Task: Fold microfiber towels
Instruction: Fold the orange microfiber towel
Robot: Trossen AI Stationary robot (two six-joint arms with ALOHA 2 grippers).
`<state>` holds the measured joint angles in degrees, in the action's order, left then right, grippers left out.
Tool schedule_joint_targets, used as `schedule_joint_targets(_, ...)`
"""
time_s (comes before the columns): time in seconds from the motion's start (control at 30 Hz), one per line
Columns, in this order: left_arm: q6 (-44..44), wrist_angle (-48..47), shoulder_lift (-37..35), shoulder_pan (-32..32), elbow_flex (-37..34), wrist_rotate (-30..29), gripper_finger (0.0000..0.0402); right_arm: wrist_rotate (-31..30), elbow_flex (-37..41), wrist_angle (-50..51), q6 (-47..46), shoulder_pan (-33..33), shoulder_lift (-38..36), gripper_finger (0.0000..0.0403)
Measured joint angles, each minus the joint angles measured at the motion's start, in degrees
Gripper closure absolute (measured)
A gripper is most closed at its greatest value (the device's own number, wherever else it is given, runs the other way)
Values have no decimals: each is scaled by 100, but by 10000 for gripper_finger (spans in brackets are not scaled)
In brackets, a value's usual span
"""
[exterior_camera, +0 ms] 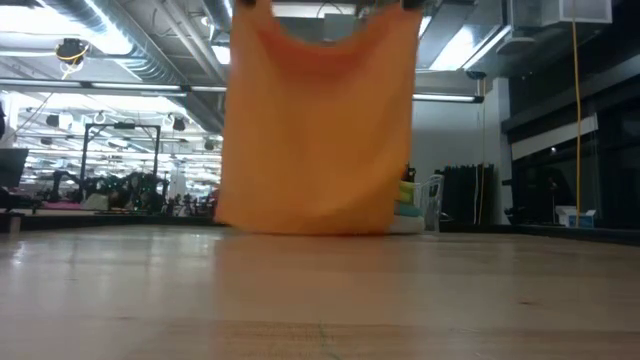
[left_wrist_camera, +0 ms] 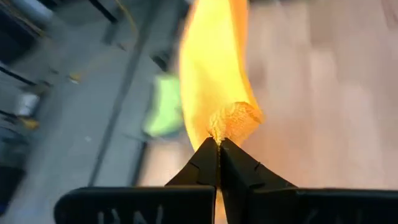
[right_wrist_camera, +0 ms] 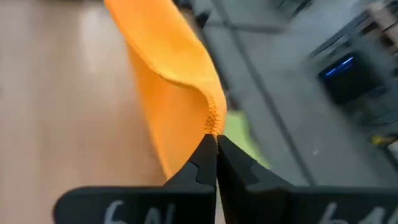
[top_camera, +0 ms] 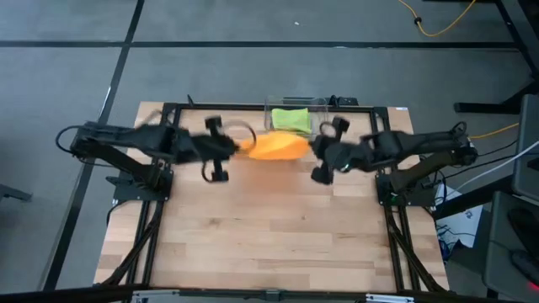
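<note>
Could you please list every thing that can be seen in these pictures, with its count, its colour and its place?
orange towel: one, orange, hanging spread between the two grippers above the far part of the table, lower edge near the table top.
green towel: one, lime green, inside the bin at the far edge.
bin: one, clear plastic, far edge of the table, behind the orange towel.
table: one, light wood with a dark frame, near part bare.
yellow cable: one, on the grey floor beyond the table.
left gripper: one, dark, shut on one top corner of the orange towel.
right gripper: one, dark, shut on the other top corner.
</note>
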<state>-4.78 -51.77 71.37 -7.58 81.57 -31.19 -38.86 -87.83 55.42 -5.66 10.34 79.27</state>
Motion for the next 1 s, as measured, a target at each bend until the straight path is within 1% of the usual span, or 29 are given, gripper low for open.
schedule_joint_targets(0.1,565,93,51,-299,-745,331,401,464,599,98,-666,205,15,401)
schedule_joint_targets(0.23,1526,930,69,-953,-1886,620,401,1425,1609,-484,-1500,649,20,401)
schedule_joint_targets(0.33,2095,2108,75,-1575,-2624,920,401,1974,2295,-1259,-2074,1097,21,401)
schedule_joint_targets(0.4,2357,2968,75,-1980,-3070,956,401,2203,2709,-1876,-2406,1393,21,402)
schedule_joint_targets(0.53,2834,4667,181,-2603,-3794,879,401,2279,3425,-3184,-2975,1892,23,402)
schedule_joint_targets(0.63,3052,5448,511,-2895,-4085,720,401,2226,3847,-3982,-3348,2100,127,402)
schedule_joint_targets(0.73,3323,5750,953,-3018,-4134,622,401,2210,4068,-4418,-3686,2176,358,402)
schedule_joint_targets(0.87,3422,6083,1483,-3014,-4134,622,401,2210,4072,-4493,-3751,2170,689,402)
schedule_joint_targets(1.0,3416,6141,1653,-2868,-4135,614,401,2175,3916,-4495,-3400,1962,826,402)
